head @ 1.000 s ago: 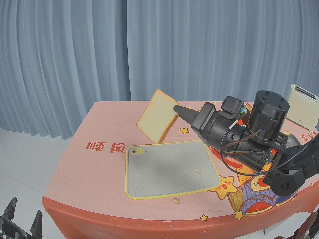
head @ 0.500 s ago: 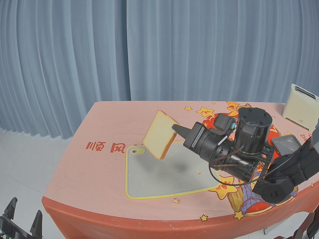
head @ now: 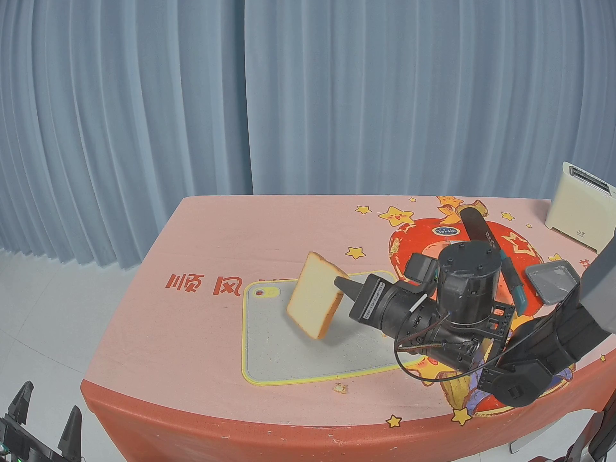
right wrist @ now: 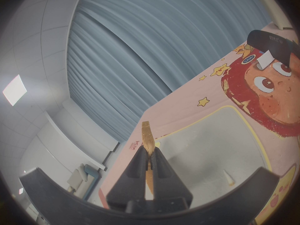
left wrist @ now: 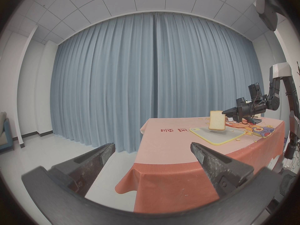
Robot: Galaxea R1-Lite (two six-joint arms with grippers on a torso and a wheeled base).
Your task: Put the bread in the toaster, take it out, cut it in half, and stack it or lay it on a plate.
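A slice of bread (head: 314, 303) hangs tilted, its lower corner just above the grey, yellow-rimmed cutting board (head: 289, 354). My right gripper (head: 340, 285) is shut on the slice's right edge. From the right wrist the bread (right wrist: 147, 136) is edge-on between the shut fingers (right wrist: 137, 163), over the board (right wrist: 212, 144). The left wrist view shows the bread (left wrist: 217, 120) held over the board (left wrist: 218, 135) from afar. My left gripper (left wrist: 153, 160) is open with nothing in it, low off the table's front left corner (head: 45, 418). The cream toaster (head: 584, 210) stands at the far right.
A knife (head: 497, 258) with a black and teal body lies on the pink tablecloth right of the board. A small grey square dish (head: 552, 280) sits beside it. A crumb (head: 340, 388) lies near the table's front edge. Curtains hang behind the table.
My right gripper has carried the bread down and toward the front, from above the board's far edge to just over the board. The knife has come into sight.
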